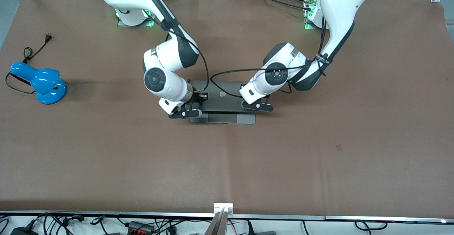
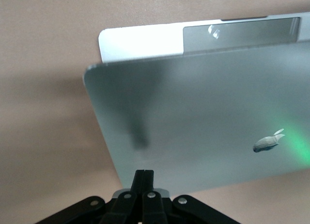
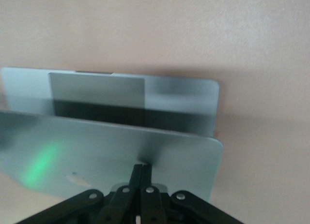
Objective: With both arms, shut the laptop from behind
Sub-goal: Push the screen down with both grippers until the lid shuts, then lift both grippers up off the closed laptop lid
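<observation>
The silver-grey laptop (image 1: pixel 221 102) sits mid-table, its lid tilted low over the base, apple logo facing up. The base's front strip with the trackpad (image 1: pixel 222 118) still shows under the lid. My left gripper (image 1: pixel 258 106) is shut, fingertips together against the back of the lid near the corner toward the left arm's end. In the left wrist view the gripper (image 2: pixel 144 171) points at the lid (image 2: pixel 203 122). My right gripper (image 1: pixel 186 113) is shut at the lid's other corner. In the right wrist view the gripper (image 3: pixel 142 166) touches the lid (image 3: pixel 97 141).
A blue desk lamp (image 1: pixel 40 82) with a black cord lies toward the right arm's end of the brown table (image 1: pixel 227 164). Both arm bases stand along the edge farthest from the front camera.
</observation>
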{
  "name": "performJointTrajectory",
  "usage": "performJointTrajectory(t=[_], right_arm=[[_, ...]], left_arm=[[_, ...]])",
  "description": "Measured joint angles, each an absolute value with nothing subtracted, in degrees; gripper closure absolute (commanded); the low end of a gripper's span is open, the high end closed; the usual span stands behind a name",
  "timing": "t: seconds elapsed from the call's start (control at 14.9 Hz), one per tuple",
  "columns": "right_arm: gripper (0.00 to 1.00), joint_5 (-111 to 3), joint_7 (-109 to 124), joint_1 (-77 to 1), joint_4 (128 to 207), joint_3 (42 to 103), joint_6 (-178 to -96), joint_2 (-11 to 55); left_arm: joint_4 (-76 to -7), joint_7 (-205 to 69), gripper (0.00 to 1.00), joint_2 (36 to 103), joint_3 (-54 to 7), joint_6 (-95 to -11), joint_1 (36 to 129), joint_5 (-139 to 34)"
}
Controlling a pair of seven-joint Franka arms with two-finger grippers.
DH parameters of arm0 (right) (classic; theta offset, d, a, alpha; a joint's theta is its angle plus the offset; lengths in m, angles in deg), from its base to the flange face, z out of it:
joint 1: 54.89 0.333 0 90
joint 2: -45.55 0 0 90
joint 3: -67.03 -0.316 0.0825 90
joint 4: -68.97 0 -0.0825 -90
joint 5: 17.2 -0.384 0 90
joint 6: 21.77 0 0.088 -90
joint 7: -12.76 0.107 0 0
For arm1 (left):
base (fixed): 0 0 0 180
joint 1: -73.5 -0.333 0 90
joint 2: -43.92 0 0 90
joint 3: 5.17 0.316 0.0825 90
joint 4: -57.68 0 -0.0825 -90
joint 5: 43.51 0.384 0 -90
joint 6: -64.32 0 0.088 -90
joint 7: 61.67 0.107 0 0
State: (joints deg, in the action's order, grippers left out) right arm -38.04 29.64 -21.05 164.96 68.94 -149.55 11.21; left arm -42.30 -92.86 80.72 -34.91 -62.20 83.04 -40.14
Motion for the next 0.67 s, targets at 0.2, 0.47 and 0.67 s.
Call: performJointTrajectory(t=[0.2,0.47,0.67], right_arm=[[1.00,-36.94,29.64,-21.07,162.59,69.54,-149.57,7.96],[1.00,-35.55,29.64,-21.06,160.69,70.08,-151.42,4.18],[1.00,-34.71,29.64,-20.93,160.12,70.06,-152.31,2.60]], left_arm=[[-41.13,-92.88,1.00,83.29,-34.20,-63.48,83.12,-39.15],[-40.91,-92.88,1.00,85.29,-33.44,-66.12,83.15,-38.92],[-40.85,-92.90,1.00,86.33,-33.14,-67.18,83.17,-36.86]])
